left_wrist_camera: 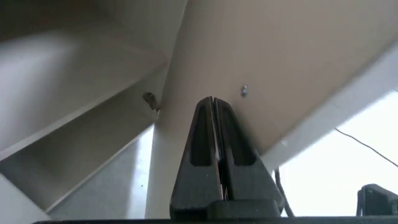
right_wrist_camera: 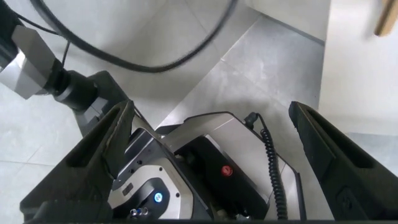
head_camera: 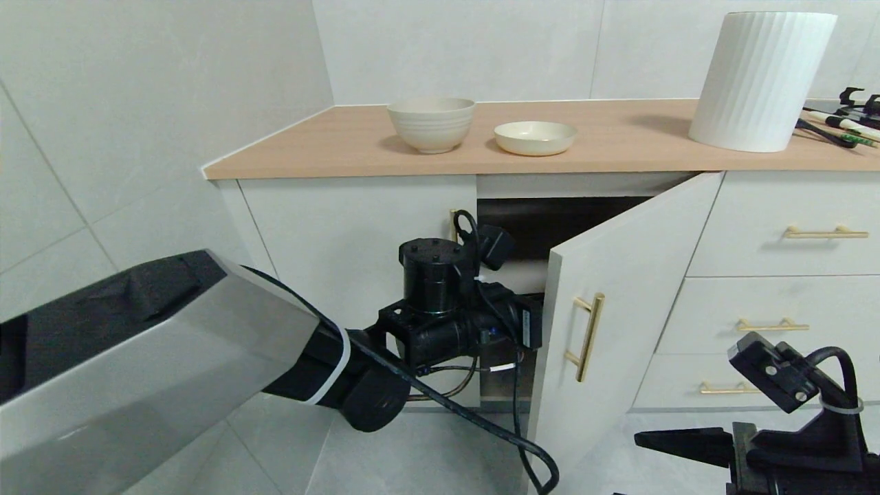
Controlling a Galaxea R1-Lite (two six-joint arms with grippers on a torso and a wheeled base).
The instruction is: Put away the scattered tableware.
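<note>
Head view puts the cream ribbed ceramic bowl (head_camera: 432,124) at 12 o'clock on the light wooden countertop (head_camera: 619,148). The shallow cream dish (head_camera: 535,137) sits just beside it at its 3 o'clock, not touching. A tall white ribbed cylinder (head_camera: 760,79) stands at 2 o'clock. Below, the white cabinet door (head_camera: 619,289) with a brass bar handle (head_camera: 588,337) stands ajar, and my left arm sits at the dark opening. On the left wrist camera, the left gripper (left_wrist_camera: 213,143) has its fingers pressed together with nothing between them, tips close to what I take for the door's inner face. The right gripper (right_wrist_camera: 211,109) hangs low at 5 o'clock, fingers spread wide and holding nothing, above the grey floor tiles (right_wrist_camera: 261,74).
</note>
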